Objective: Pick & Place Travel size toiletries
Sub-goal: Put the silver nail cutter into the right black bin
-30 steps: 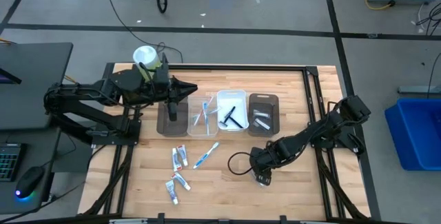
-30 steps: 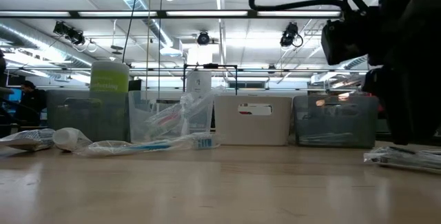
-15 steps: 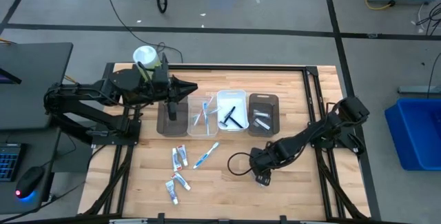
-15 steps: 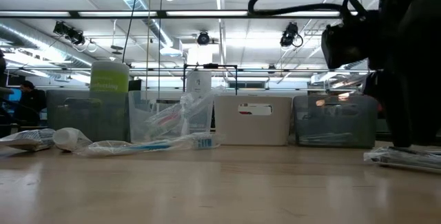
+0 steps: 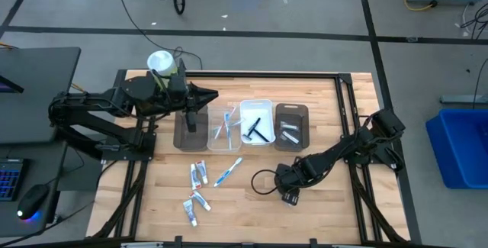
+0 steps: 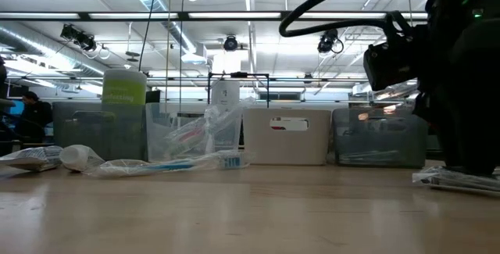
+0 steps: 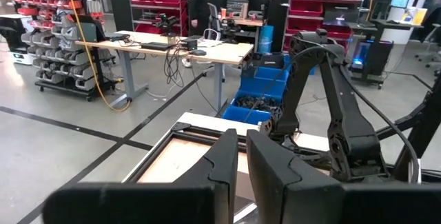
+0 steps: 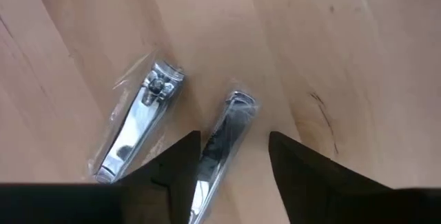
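Spanning the scene: worktop (image 5: 320,202) of pale wood is carrying four trays in a row at its far side and loose toiletries nearer the front.
Left arm: reaching in from the left, its left gripper (image 5: 204,98) is hovering over the dark tray (image 5: 185,136) at the row's left end; in the left wrist view the jaws are standing nearly closed, with a thin gap and nothing between them.
Right arm: stretching low across the right half, its right gripper (image 5: 288,192) is sitting just above the wood at the front right; the jaws are standing open, straddling one nail clipper (image 8: 224,141).
Canister: green-white canister (image 5: 162,65) is standing at the far left corner, behind the left arm.
Trays: clear tray (image 5: 222,130) is holding toothbrushes, white tray (image 5: 265,111) is holding two black razors (image 5: 255,129), and the right dark tray (image 5: 300,114) is holding small silvery items.
Loose toiletries: toothbrush (image 5: 227,172) is lying in front of the clear tray, with toothpaste tubes (image 5: 198,174) just beside it and more tubes (image 5: 194,204) nearer the front edge.
Clippers: second wrapped clipper (image 8: 134,131) is lying just beside the straddled one, outside the jaws.
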